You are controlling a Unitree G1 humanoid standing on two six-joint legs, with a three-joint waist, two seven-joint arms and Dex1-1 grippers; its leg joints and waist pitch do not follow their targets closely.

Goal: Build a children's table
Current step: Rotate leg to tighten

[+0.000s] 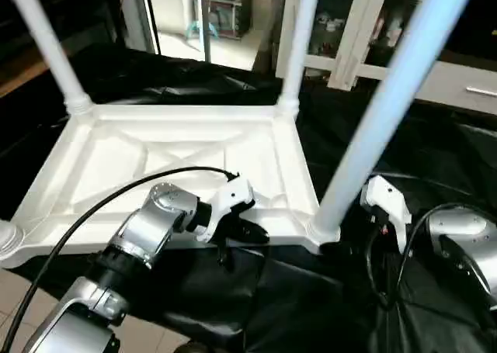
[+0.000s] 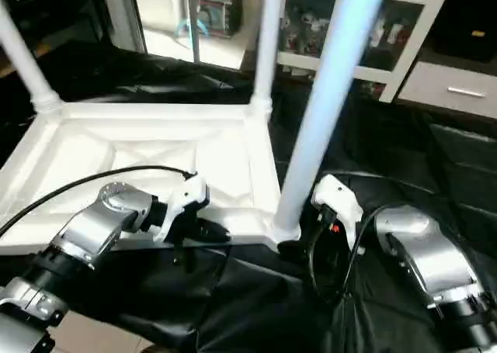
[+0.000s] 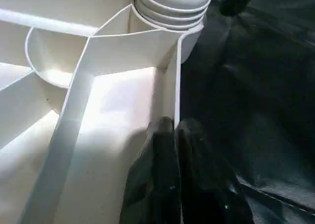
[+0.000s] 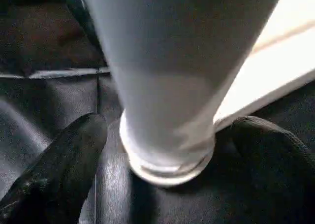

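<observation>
the table top (image 1: 178,167) lies upside down on a black-draped surface (image 1: 435,159), legs up. the left claw (image 3: 174,135) is pinched shut on its near rim; the right claw (image 4: 167,150) is spread open around the near right leg (image 1: 388,105) at its base.

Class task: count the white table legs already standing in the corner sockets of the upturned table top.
4: far-left leg, far-right leg, near-right leg, near-left leg. The near-left corner is at the picture's edge, so only that leg's base shows.
</observation>
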